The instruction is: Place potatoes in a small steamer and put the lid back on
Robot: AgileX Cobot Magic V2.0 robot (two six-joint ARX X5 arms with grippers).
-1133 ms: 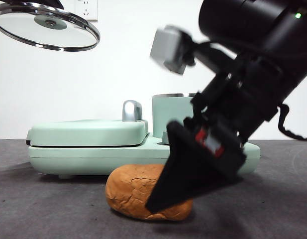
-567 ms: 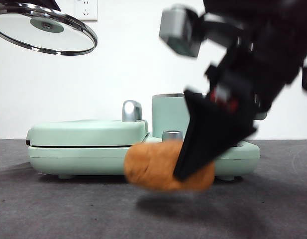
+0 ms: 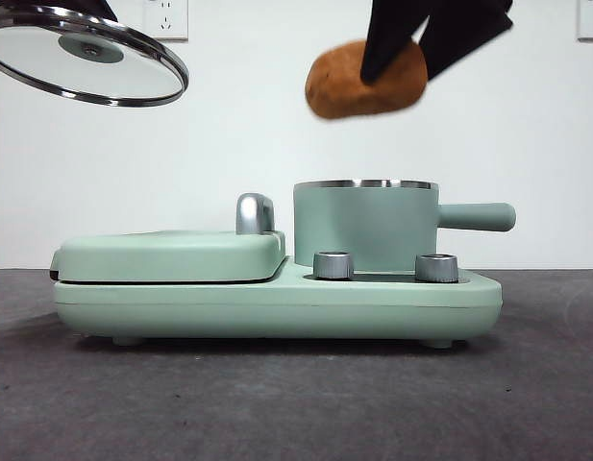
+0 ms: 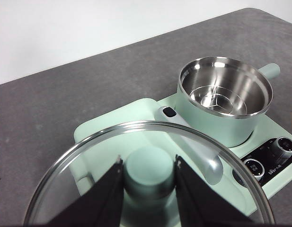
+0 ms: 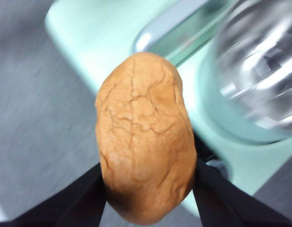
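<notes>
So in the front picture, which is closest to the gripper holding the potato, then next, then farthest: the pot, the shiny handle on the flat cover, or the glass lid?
From the right gripper, up high holding the potato:
1. The pot, right below it.
2. The shiny handle, lower and off toward the flat cover's side.
3. The glass lid, far across at the same height, held by the left gripper.

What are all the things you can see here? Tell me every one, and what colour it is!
Potato: one, orange-brown with cracked skin, in the air above the pot, in the right gripper.
Steamer pot: one, mint green with a steel rim, on the cooker base, open and empty.
Lid: one, clear glass with a steel rim and green knob, held up high by the left gripper.
Griddle cover: one, mint green, closed, beside the pot.
Dials: two, silver, on the base's front.
Table: one, dark grey.
Right gripper: black, shut on the potato.
Left gripper: black, shut on the lid's knob.
</notes>
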